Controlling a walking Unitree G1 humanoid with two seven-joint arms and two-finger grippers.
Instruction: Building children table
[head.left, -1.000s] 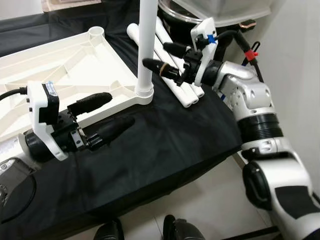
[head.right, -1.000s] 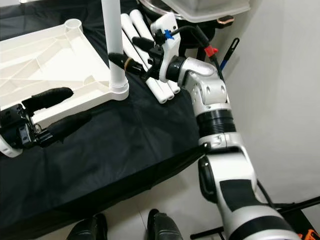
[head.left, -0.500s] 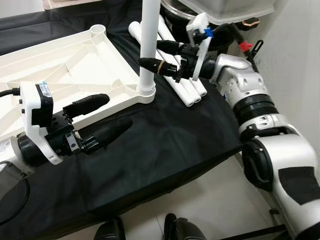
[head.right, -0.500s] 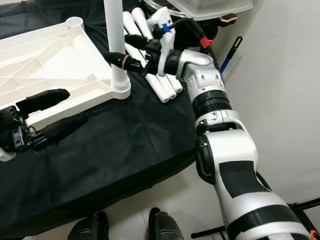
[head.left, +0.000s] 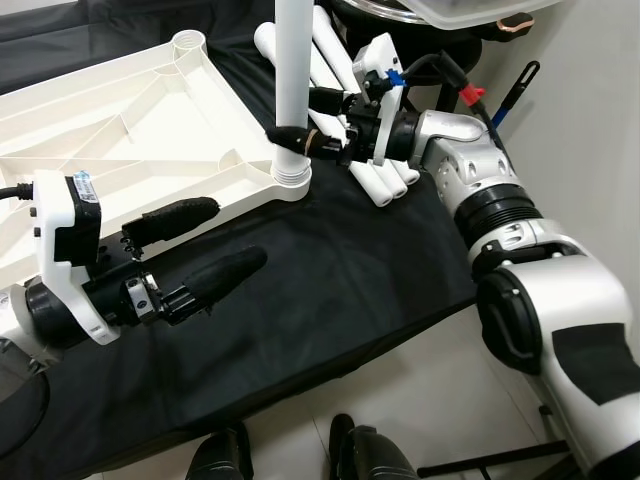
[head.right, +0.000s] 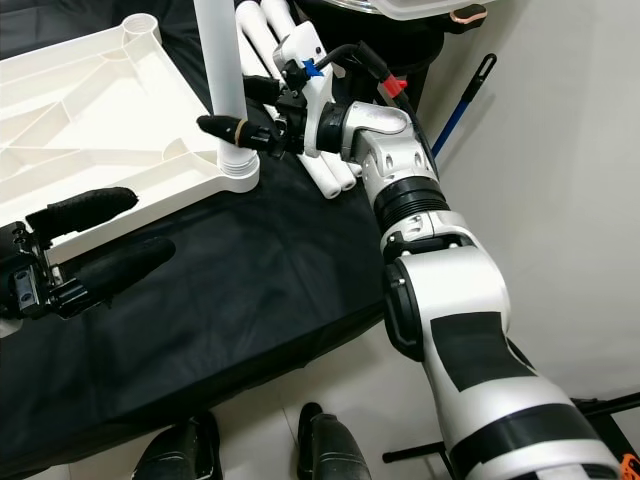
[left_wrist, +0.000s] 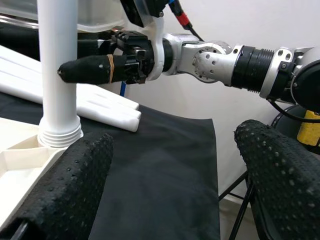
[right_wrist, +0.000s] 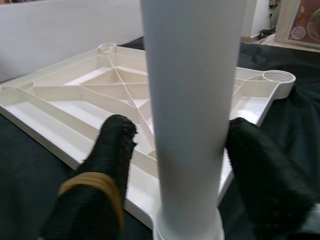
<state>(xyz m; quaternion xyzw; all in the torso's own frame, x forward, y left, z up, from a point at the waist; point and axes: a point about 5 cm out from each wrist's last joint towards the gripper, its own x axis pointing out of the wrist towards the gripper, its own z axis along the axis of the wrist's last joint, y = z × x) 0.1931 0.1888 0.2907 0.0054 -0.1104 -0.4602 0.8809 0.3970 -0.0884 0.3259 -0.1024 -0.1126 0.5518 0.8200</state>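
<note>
On the black-clothed bench the white tabletop (head.left: 120, 130) lies upside down, ribs up, so its corner sockets face upward for the legs. One white table leg (head.left: 293, 70) stands upright in the near corner socket (head.left: 290, 180). Right gripper (right_wrist: 175, 165) straddles that leg low down, just above the socket, one black finger on each side but not yet closed on it, probably to twist or seat it. Spare legs (head.left: 375, 170) lie bundled on the cloth just behind the right wrist. Left gripper (head.left: 205, 245) hovers near the tabletop's front edge, fingers spread, holding nothing, well apart from the leg.
</note>
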